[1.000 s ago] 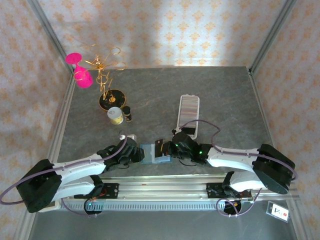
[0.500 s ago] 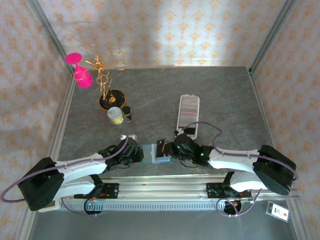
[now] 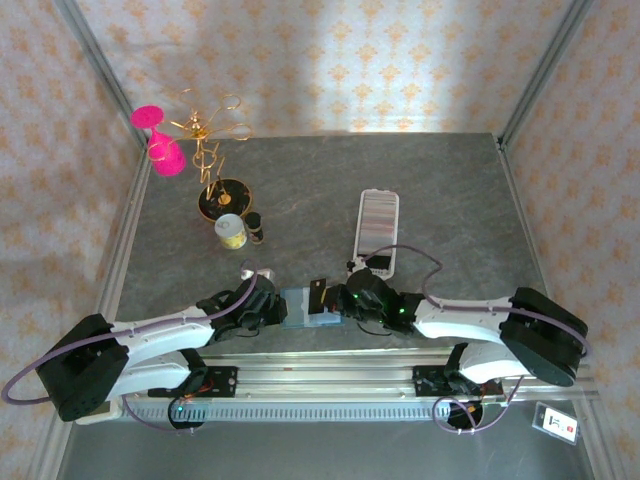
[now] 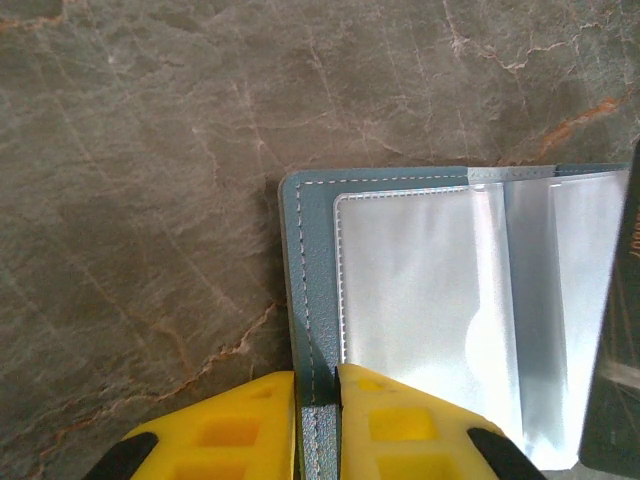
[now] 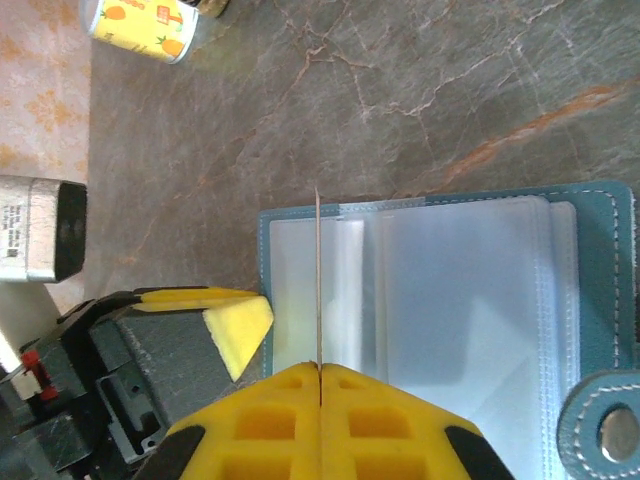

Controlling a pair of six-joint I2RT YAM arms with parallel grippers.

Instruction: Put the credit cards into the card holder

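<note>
Your left fingers are nearly together, pinching the stitched edge of the card holder. The teal rim runs straight out of the narrow gap between the two yellow tips. Your right fingers are pressed tight on a single credit card, held on its edge. From the right wrist it reads as a hairline rising from between the tips, and from the left wrist as a dark, slanted face. It stands over the holder's pockets, towards the side your left fingers grip. Whether its far edge touches the plastic, you cannot tell.

The holder lies open and flat on the table, between your two pairs of fingers. Its cover is grained teal with a pale dashed seam. Inside is a stack of clear, glossy plastic sleeves with rounded corners and a half-moon thumb notch. A rounded clasp tab with a metal snap sits just beside your right fingers, on the side away from the left ones. The table is grey-brown and stone-like, veined in white and rust.

Beyond your right fingers lies a long white tray with rounded ends, the other credit cards inside it as a striped row. Beyond your left fingers stands a small round can — yellow fruit print on white.
</note>
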